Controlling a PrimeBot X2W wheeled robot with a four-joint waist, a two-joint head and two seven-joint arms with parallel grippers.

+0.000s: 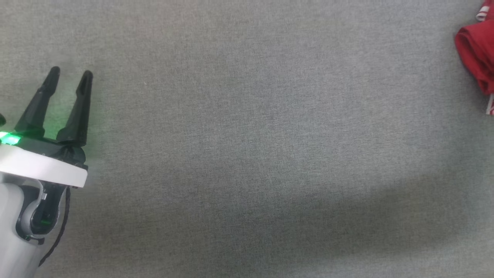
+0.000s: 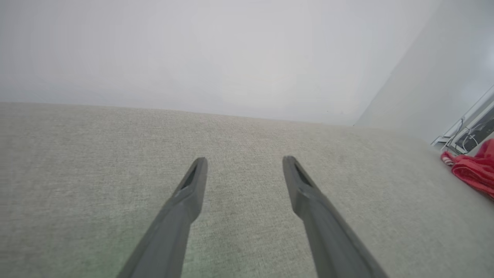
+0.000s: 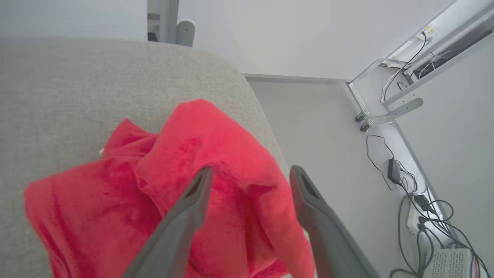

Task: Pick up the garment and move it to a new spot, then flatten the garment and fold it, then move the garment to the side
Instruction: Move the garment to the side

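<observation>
The right claw [image 3: 251,170] is spread: its two fingers [image 3: 181,220] stand apart with an open gap, and no cloth is pinched between them. The fingers point down at the garment [image 3: 216,131]. Whether they touch the cloth cannot be told. The garment is a crumpled red heap on the table [image 3: 77,77], near a rounded corner, with one fold reaching the table edge. Beyond that edge are the floor [image 3: 320,127], a metal frame [image 3: 389,112], loose cables [image 3: 420,204] and a power strip [image 3: 447,262].

The left claw [image 1: 71,72] is also spread and holds nothing. In the head view it sits at the lower left, fingers pointing up the view, over bare grey fabric. A green light [image 1: 9,138] glows at its base. The garment lies well apart from this claw, at the upper right edge of the head view, partly cut off by the frame. Striped trim [image 1: 482,13] shows at the garment's top end. In the left wrist view a pale wall [image 2: 193,58] rises behind the table.
</observation>
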